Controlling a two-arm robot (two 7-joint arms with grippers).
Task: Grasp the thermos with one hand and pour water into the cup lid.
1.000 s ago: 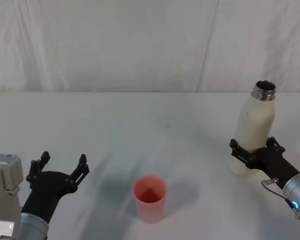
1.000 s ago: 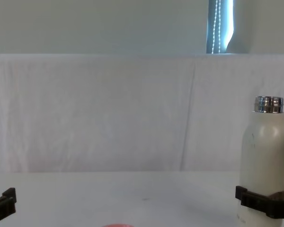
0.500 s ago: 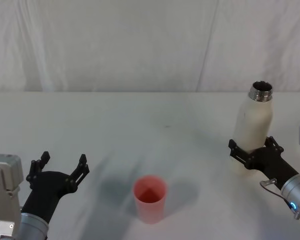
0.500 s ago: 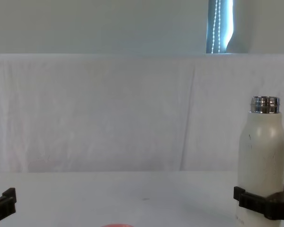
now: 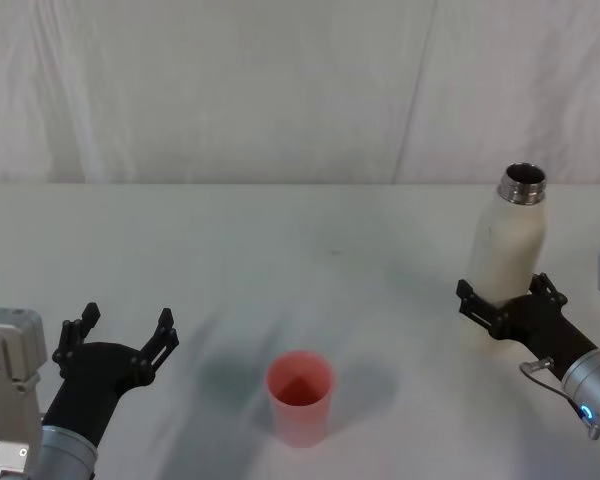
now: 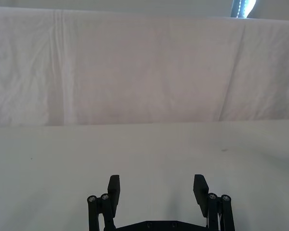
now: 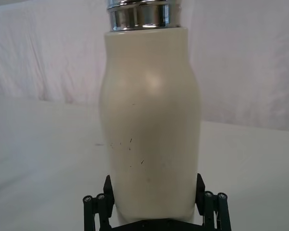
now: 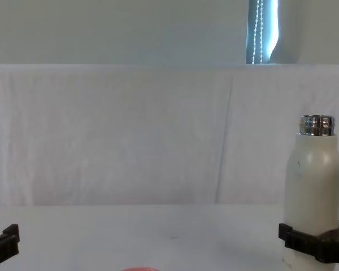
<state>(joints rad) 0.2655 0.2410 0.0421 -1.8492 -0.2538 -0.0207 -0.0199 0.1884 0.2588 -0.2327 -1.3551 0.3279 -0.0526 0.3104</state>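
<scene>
Right pincer, at the right of the head view, is open low around the thermos, which stands upright with its mouth open. Left pincer sits released at lower left, idle. The cup rests on the bench at lower centre, well apart from the thermos. Carrying the thermos level until the neck is over the cup, then tilting slowly, would likely avoid spilling.

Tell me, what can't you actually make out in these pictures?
- Water level in the thermos: the mouth is dark in the head view, the neck cut off in the right wrist view.
- The thermos base: the right gripper covers it.
- Most of the cup lid: cut off by the chest view's lower edge.
</scene>
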